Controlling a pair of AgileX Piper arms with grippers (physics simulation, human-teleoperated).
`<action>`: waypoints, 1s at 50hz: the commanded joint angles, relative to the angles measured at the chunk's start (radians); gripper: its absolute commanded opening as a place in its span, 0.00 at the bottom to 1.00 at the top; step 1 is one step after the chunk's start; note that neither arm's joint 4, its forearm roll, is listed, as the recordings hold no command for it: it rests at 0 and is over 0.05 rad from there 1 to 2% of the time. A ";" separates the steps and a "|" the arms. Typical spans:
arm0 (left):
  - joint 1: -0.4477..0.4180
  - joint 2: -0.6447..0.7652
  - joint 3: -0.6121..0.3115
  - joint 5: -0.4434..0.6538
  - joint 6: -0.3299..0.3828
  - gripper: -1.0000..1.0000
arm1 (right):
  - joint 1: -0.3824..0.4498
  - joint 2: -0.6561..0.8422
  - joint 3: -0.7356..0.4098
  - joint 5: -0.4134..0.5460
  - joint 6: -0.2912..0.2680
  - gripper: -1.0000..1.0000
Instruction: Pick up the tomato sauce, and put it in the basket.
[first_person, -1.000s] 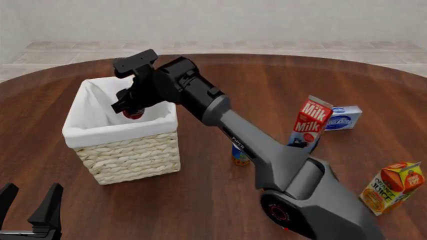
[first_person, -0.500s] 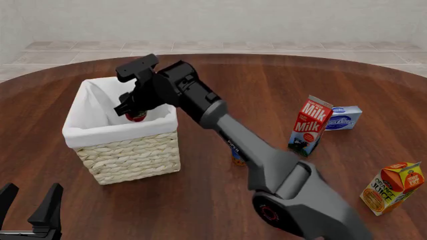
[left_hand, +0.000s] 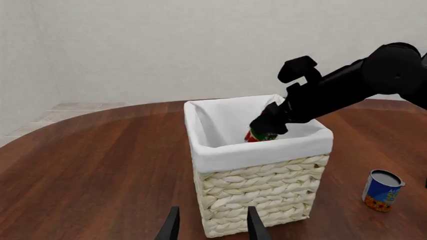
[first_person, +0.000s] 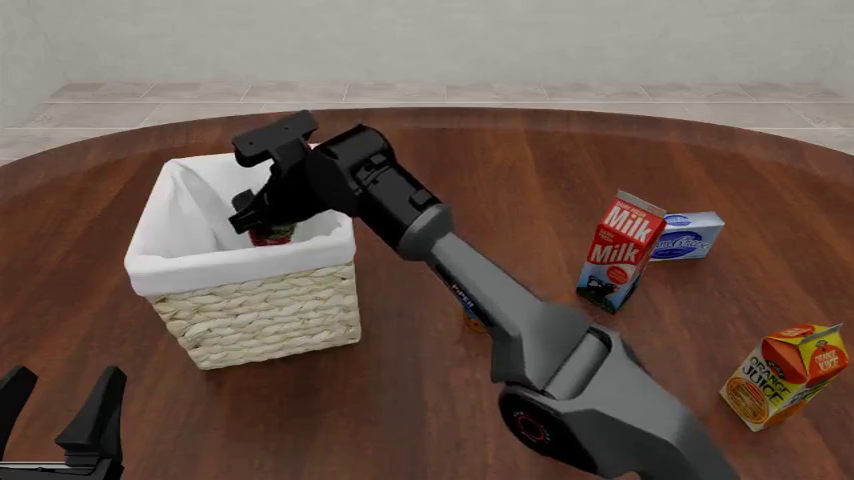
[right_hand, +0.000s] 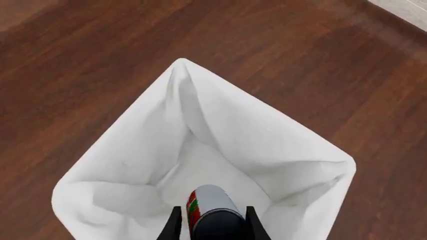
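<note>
Most of the task is done: right tool (first_person: 267, 222) has released the sauce (first_person: 274, 235), fingers open around it, inside the basket (first_person: 240, 268). Only withdrawing is left, I think. Left tool (first_person: 60, 415) waits spread apart, holding nothing.

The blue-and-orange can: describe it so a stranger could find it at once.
Start at the wicker basket on the round wooden table, then look to the floor of the table on its right, under the right arm. The blue-and-orange can stands there upright, alone; unlike the red tomato sauce, it is outside the basket.
</note>
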 joint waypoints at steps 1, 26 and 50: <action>0.000 0.000 0.000 0.000 0.000 1.00 | 0.003 0.003 -0.009 -0.005 0.012 1.00; 0.000 0.000 0.000 0.000 0.000 1.00 | 0.004 -0.004 -0.008 -0.008 0.010 1.00; 0.000 0.000 0.000 0.000 0.000 1.00 | 0.044 -0.410 0.588 -0.284 0.015 1.00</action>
